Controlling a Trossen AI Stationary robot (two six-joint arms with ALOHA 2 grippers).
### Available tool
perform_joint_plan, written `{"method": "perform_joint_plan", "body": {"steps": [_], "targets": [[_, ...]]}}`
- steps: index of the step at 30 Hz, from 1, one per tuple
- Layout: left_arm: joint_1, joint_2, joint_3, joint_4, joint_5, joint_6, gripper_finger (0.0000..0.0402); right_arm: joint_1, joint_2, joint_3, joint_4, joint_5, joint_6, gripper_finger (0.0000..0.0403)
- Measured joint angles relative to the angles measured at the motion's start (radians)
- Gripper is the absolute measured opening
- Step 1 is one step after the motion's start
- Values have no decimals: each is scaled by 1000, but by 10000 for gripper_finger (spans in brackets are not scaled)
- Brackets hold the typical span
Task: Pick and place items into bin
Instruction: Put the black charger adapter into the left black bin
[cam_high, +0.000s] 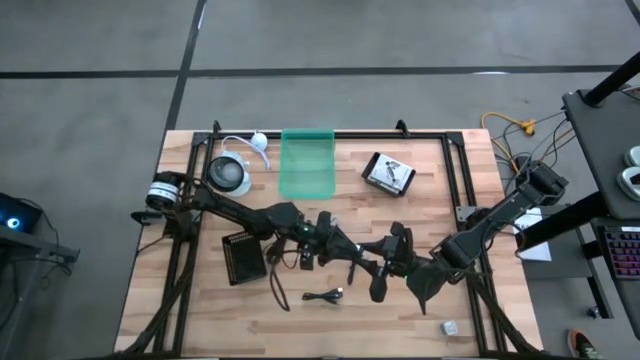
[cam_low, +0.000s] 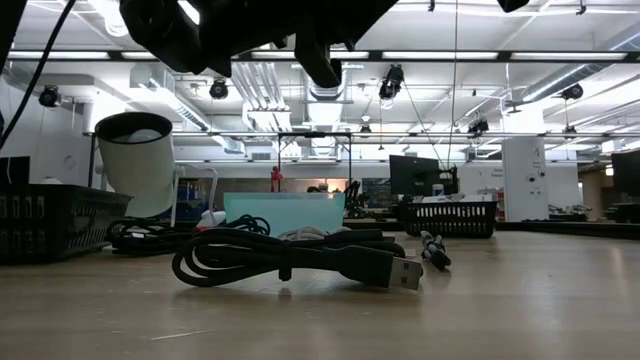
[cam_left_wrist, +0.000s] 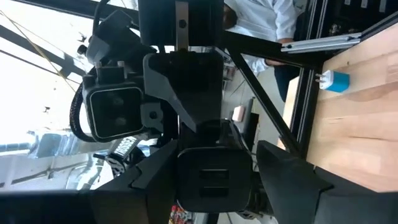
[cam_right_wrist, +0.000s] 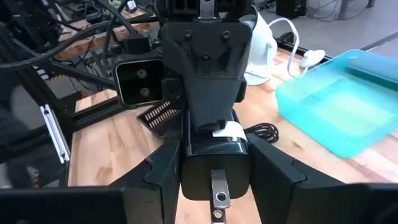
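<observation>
— How were the jaws found?

— The left gripper (cam_high: 350, 256) and the right gripper (cam_high: 393, 258) were seen nose to nose over the table (cam_high: 440, 210), a little toward 4 o'clock from its middle in the high view. Both pairs of jaws were partly open. In both wrist views a black block (cam_right_wrist: 214, 158) was seen straight ahead, lying between the two grippers. Whether it was being gripped could not be told.

— And where were the items placed?

— A black cable (cam_high: 325, 295) was seen lying loose on the wood at 6 o'clock from the grippers, near the front edge. In the low view it was shown coiled, with a USB plug at one end. A tiny grey block (cam_high: 450, 327) was seen at 5 o'clock, close to the table's corner. A dark pack with a white printed face (cam_high: 388, 173) was seen at 12 o'clock from the right gripper, well apart from it.

— The bin?

— The bin (cam_high: 306, 163), clear green, was seen at 11 o'clock from the grippers, against the far edge. Nothing could be made out inside it.

— Anything else nearby?

— A black slatted tray (cam_high: 243, 258) was seen at 9 o'clock, under the left arm. A white lamp (cam_high: 228, 175) was seen at 10 o'clock, just beside the bin.
</observation>
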Motion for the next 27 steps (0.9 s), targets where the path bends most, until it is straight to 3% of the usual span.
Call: {"method": "perform_joint_plan", "body": {"steps": [9, 18, 27], "targets": [[0, 0, 3, -1, 1, -24, 191, 0, 0, 5, -3, -2, 0, 136], [0, 0, 9, -1, 3, -70, 136, 0, 1, 5, -3, 0, 5, 136], [0, -2, 9, -4, 2, -66, 134, 0, 1, 5, -4, 2, 4, 136]]}}
